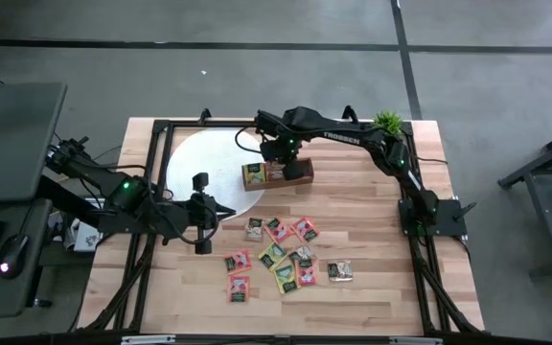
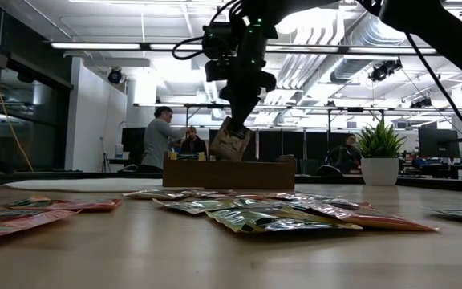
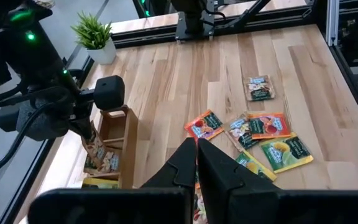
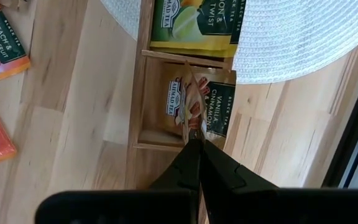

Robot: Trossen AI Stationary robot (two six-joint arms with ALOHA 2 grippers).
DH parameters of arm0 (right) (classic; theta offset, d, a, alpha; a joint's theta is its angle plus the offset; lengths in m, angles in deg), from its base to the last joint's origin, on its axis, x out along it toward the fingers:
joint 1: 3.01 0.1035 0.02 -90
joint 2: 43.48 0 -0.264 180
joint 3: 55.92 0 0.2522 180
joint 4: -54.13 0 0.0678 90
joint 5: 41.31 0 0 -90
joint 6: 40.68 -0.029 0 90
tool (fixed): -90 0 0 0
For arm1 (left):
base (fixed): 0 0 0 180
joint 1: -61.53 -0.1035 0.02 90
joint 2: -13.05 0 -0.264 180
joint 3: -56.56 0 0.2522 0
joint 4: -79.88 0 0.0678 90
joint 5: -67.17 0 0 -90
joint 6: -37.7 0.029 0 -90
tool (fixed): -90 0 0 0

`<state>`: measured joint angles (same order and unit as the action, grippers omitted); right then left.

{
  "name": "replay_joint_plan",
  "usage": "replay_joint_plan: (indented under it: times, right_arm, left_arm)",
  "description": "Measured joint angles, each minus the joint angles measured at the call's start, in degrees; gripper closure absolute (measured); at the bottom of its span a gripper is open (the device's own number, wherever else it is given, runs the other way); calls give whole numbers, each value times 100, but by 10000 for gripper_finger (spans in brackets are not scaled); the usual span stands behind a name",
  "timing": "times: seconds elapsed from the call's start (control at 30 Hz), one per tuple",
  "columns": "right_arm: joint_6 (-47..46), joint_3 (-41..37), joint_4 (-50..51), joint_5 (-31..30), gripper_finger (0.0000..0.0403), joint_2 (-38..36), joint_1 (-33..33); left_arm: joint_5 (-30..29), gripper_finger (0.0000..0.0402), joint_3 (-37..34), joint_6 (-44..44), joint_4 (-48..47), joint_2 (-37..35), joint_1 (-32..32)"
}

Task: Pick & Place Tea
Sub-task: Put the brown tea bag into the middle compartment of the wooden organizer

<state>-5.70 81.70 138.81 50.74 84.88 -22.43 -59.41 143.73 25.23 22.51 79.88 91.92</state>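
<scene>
Several tea packets [image 1: 278, 255], green, yellow and pink, lie flat and scattered on the wooden table. The brown wooden tray [image 1: 278, 173] stands at the white round mat's edge. A yellow-green packet [image 4: 194, 25] lies in one compartment and a tan one [image 4: 216, 102] in the middle. My right gripper [image 4: 194, 140] is shut on another tan tea packet [image 2: 231, 140] above that middle compartment. My left gripper [image 3: 197, 149] hovers shut and holds nothing, left of the scattered packets. My right gripper pinches the tan packet's upper edge [image 4: 190, 124] between its two fingertips. The fingers come from above, pointing steeply down. The packet hangs tilted below them over the tray's middle compartment, its lower edge [image 2: 224, 158] about level with the tray's rim.
A white round mat [image 1: 199, 168] lies under the tray's left end. A potted plant [image 1: 387, 122] stands at the far right corner. A black frame [image 1: 156, 182] runs along the table's edges. Bare wood lies right of the tray.
</scene>
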Motion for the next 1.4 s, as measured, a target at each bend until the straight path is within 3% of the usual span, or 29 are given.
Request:
replay_joint_plan:
  times: [0.53,0.97,1.13,1.4]
  right_arm:
    - [-39,-481,-191,-297,398,-7,52]
    - [-299,-479,-238,-363,277,-26,78]
    - [-729,-468,-74,-328,262,-382,77]
    - [-1168,-468,517,176,273,-1302,57]
  left_arm:
    - [14,389,0,-3,2,0,0]
    - [50,389,0,-26,-130,0,0]
    - [67,389,0,-134,-327,0,2]
    - [147,389,0,-75,-465,0,0]
